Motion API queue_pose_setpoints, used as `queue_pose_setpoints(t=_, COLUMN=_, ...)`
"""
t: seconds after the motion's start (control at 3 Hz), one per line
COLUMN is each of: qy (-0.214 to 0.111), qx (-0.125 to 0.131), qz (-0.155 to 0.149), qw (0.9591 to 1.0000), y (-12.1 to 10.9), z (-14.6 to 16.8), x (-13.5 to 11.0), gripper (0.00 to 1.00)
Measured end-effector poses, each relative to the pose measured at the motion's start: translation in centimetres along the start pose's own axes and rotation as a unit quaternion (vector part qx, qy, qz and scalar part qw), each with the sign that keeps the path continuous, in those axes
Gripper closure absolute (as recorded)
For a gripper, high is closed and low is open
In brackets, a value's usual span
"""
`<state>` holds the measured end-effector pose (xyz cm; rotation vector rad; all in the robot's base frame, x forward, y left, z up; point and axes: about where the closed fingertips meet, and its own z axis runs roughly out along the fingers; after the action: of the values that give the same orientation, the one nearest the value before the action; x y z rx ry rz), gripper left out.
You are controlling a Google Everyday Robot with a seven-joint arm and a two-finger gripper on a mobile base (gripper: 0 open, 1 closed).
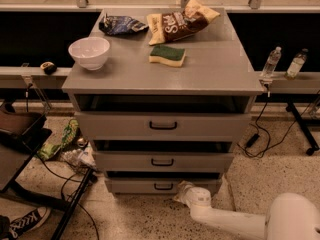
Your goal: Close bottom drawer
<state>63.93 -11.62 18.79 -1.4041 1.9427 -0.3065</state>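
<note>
The bottom drawer [150, 186] is the lowest, narrowest grey front of the cabinet, with a small black bar handle [163, 186]. Its front sits nearly in line with the drawer above, with a dark gap over it. My gripper [184, 192] is low near the floor, at the right part of the bottom drawer's front, just right of the handle. The white arm [235, 222] runs from it to the lower right corner.
The middle drawer [162, 161] and the top drawer [162, 125] are above. On the cabinet top stand a white bowl [89, 52], a sponge [167, 55] and chip bags [180, 20]. Black stand legs [65, 209] and cables lie on the floor at left.
</note>
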Motion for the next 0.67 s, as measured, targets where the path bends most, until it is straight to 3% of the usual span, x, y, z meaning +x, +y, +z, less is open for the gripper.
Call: queue_pose_setpoints(t=0.67, qy=0.0, qx=0.0, qz=0.0, qw=1.0, y=0.0, z=0.0, x=0.0, gripper=0.75)
